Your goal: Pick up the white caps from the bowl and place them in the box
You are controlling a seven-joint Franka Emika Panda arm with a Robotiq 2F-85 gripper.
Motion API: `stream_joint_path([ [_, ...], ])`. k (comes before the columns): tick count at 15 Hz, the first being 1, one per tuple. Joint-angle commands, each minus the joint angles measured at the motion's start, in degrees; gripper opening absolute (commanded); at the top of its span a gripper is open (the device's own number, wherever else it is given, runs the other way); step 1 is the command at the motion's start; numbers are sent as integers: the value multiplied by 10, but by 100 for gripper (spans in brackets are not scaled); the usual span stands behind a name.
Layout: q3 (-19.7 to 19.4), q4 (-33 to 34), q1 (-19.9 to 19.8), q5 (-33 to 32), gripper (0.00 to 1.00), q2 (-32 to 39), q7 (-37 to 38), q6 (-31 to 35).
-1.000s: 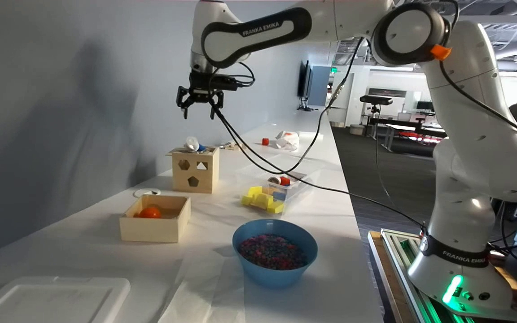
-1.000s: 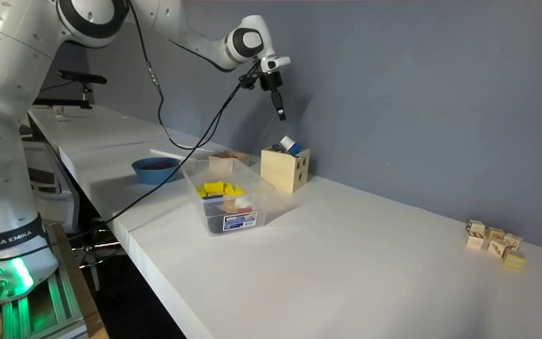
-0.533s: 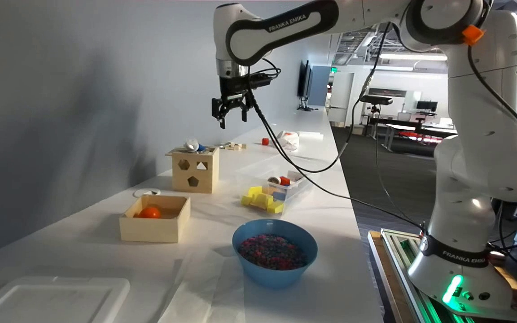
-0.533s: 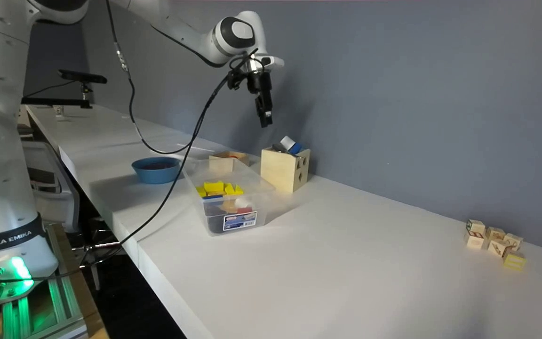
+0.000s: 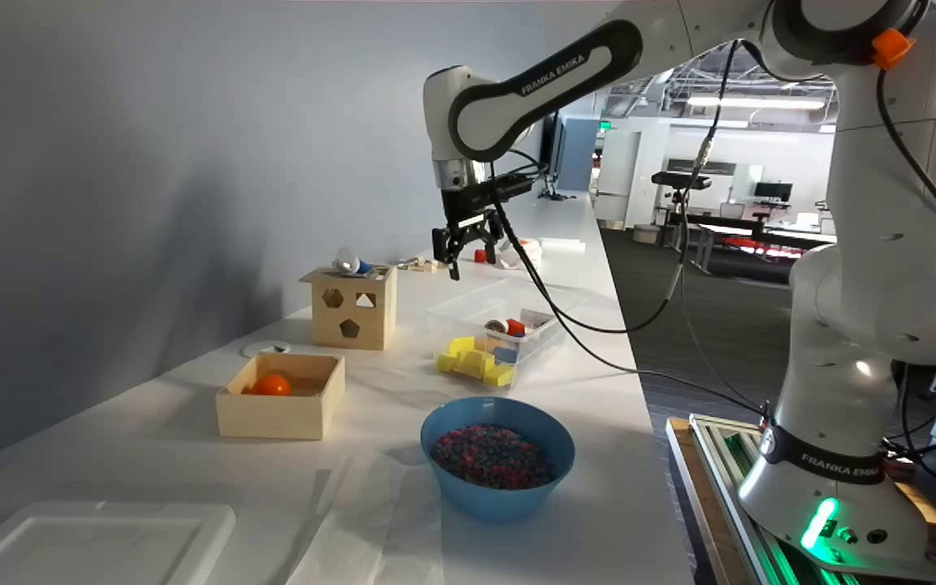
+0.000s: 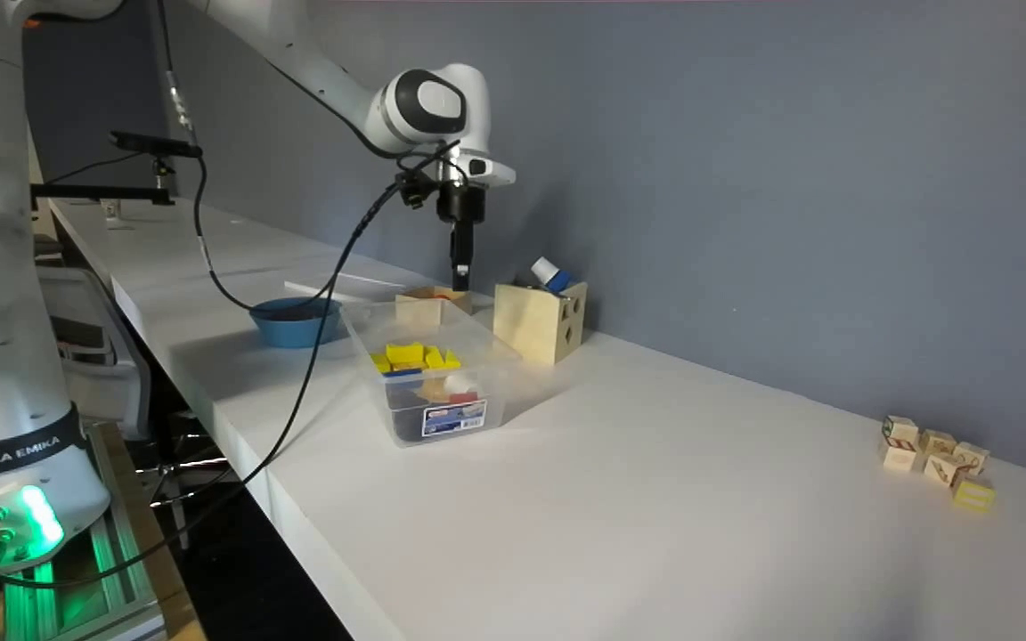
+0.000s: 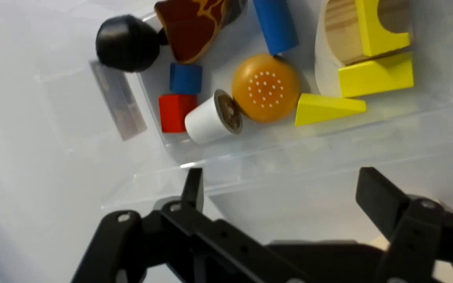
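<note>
In an exterior view we see the box [image 5: 353, 312] on the desk [image 5: 614, 520], below and left of the gripper [image 5: 473, 268], items [image 5: 348, 261] on top; closer to us than the gripper sit a bowl of bits [image 5: 496, 505] and a tray [image 5: 269, 418] holding a ball [image 5: 271, 384]. In the wrist view the tub [image 7: 281, 157] lies ahead of the gripper: inside, a cup [image 7: 207, 120] just left of a bun [image 7: 266, 88], blocks [image 7: 376, 76] to its right.

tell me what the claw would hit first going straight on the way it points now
Probably the clear bin, at its near rim in the wrist view, though depth is unclear: the open claw points down near that edge and might meet the tabletop beside it.
</note>
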Motion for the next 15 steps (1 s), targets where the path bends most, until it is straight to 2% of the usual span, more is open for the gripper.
stream_joint_path([
  [1, 3, -80, -22, 55, 100, -16, 68, 78],
  [4, -2, -105, -37, 96, 100, 3, 103, 157],
  [10, -26, -157, -72, 144, 100, -13, 131, 304],
  [15, -20, -195, -72, 106, 100, -84, -23, 279],
])
